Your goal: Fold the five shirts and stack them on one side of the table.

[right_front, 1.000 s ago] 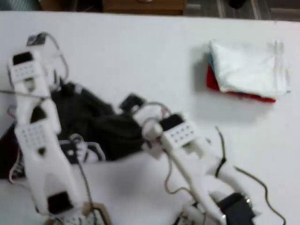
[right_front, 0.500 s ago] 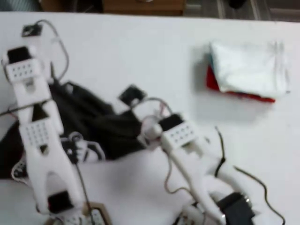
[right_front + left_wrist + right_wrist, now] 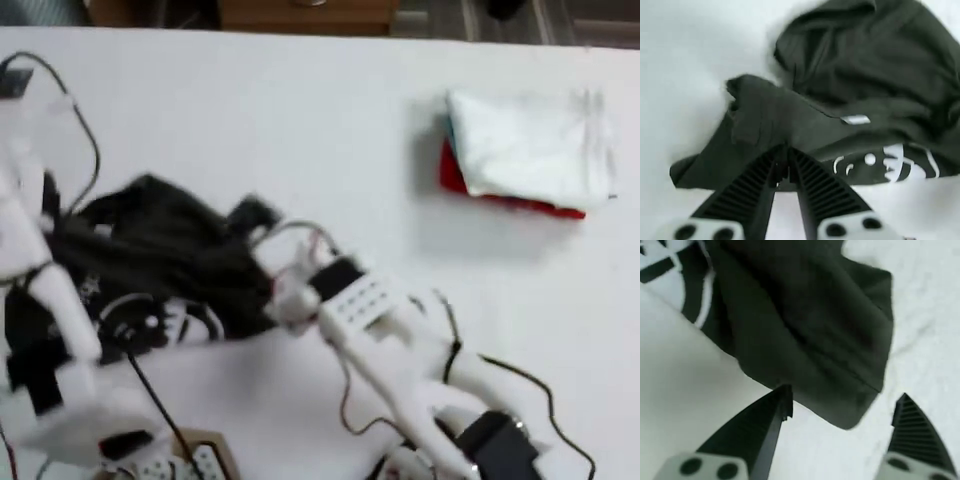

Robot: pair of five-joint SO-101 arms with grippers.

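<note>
Two arms at a crumpled black cotton shirt, folded stack far off to the side

The left arm (image 3: 45, 290) stands at the table's left side, bent down over the crumpled black cotton shirt (image 3: 170, 255), and the left arm's fingers (image 3: 755, 185) are pressed together, pinching the shirt's near hem. The right arm (image 3: 390, 330) stretches low across the white table (image 3: 300, 110) from the near side; the right arm's fingers (image 3: 760, 430) are spread wide, hovering at the shirt's other edge without touching it. The shirt lies bunched toward the left edge, well apart from the stack of folded shirts (image 3: 530, 150), white on top of red, near the far right corner, with white table surface between them. A white graphic (image 3: 900, 162) and a small pale tag (image 3: 856, 119) show on the shirt; neither can be read.
</note>
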